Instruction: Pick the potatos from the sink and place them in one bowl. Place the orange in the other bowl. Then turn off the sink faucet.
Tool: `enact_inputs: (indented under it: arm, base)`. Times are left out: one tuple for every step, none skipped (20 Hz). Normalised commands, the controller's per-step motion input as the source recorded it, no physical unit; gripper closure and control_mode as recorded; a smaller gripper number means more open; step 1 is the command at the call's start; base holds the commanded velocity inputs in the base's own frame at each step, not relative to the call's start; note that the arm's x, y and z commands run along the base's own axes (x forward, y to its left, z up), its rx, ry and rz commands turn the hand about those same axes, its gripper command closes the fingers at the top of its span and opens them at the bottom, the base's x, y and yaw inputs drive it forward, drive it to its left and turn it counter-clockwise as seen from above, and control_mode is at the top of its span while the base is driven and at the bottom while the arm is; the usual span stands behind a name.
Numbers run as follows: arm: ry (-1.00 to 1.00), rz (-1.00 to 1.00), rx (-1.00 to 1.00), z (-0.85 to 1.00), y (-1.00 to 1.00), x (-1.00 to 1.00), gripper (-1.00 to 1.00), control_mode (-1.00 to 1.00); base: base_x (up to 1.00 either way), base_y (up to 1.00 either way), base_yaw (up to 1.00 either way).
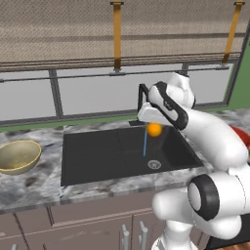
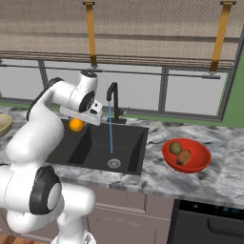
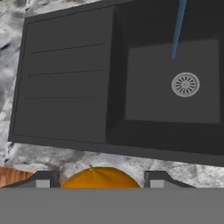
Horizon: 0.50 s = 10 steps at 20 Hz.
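My gripper (image 3: pixel 101 180) is shut on the orange (image 3: pixel 100 177), which sits between the two fingertips. The held orange (image 1: pixel 154 129) hangs above the black sink (image 1: pixel 97 151), over its left part in the right base view, where the orange (image 2: pixel 76 125) shows just under the hand. Both potatos lie in the red bowl (image 2: pixel 202 164) on the counter right of the sink: an olive-brown one (image 2: pixel 176 147) and a reddish-brown one (image 2: pixel 183 157). The tan-yellow bowl (image 1: pixel 17 156) stands on the counter left of the sink. Water (image 2: pixel 110 128) runs from the black faucet (image 2: pixel 113 95) towards the drain (image 3: pixel 185 84).
Grey marbled counter (image 1: pixel 29 188) surrounds the sink. Windows and a wall rise right behind the faucet. A dark appliance front (image 2: pixel 209 224) sits under the counter at the right. My white arm (image 1: pixel 215 141) crosses the sink's right side in the left base view.
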Motion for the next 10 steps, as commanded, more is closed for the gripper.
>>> enact_inputs:
  arm:
    - [0.15, 0.0, -0.15, 0.36, 0.51, -0.28, 1.0, -1.0]
    - [0.12, 0.0, -0.11, 0.36, 0.59, -0.24, 1.0, -1.0]
    - [0.07, 0.0, -0.09, 0.21, 0.66, -0.18, 1.0, -1.0]
    - [0.0, 0.0, -0.08, 0.08, 0.73, -0.13, 1.0, -1.0]
    - [0.0, 0.0, -0.06, 0.01, 0.72, -0.12, 1.0, -1.0]
    - [0.0, 0.0, -0.03, 0.0, 0.73, -0.2, 1.0, -1.0]
    - [-0.02, 0.0, -0.01, 0.0, 0.69, -0.28, 1.0, -1.0]
    - [-0.04, 0.0, -0.01, 0.0, 0.71, -0.34, 1.0, -1.0]
    - [-0.06, 0.0, -0.03, 0.0, 0.81, -0.34, 1.0, -1.0]
    - [-0.05, 0.0, -0.05, 0.0, 0.84, -0.29, 1.0, -1.0]
  base:
    - [0.0, 0.0, 0.0]
    - [0.0, 0.0, 0.0]
    - [0.0, 0.0, 0.0]
    - [0.0, 0.0, 0.0]
    - [0.0, 0.0, 0.0]
    - [0.0, 0.0, 0.0]
    - [0.0, 0.0, 0.0]
    - [0.0, 0.0, 0.0]
    - [0.0, 0.0, 0.0]
    - [0.0, 0.0, 0.0]
